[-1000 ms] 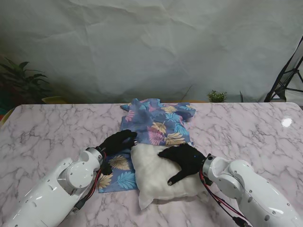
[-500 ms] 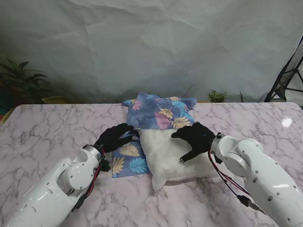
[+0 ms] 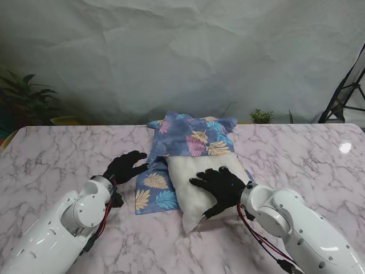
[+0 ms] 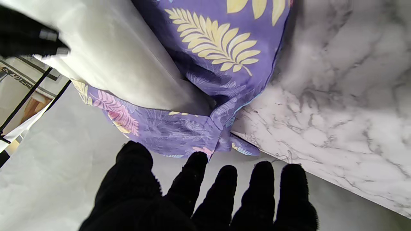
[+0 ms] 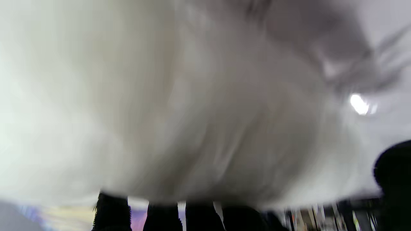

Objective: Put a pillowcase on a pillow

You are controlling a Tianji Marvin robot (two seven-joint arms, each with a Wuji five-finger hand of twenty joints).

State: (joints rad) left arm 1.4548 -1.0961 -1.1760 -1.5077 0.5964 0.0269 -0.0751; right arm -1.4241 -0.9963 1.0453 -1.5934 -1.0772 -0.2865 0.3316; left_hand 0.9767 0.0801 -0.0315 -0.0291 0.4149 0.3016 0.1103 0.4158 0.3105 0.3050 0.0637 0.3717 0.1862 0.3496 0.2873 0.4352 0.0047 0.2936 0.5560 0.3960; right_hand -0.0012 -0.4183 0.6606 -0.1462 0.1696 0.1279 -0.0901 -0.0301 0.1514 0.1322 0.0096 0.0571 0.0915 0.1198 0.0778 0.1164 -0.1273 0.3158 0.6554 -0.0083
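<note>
**Cloth, marble and glossy plastic on a tabletop**

The table (image 3: 51, 154) has a polished white marble look with grey veins and a light glare. The pillowcase (image 3: 194, 137) is thin, matt woven cloth, blue-purple with printed leaves. The pillow (image 3: 191, 185) is soft, matt white fabric. Both hands, left hand (image 3: 124, 168) and right hand (image 3: 219, 185), wear fuzzy black cloth gloves. The arm shells (image 3: 285, 220) are smooth, glossy white plastic. The backdrop (image 3: 182, 57) is creased, matt grey sheet.
</note>
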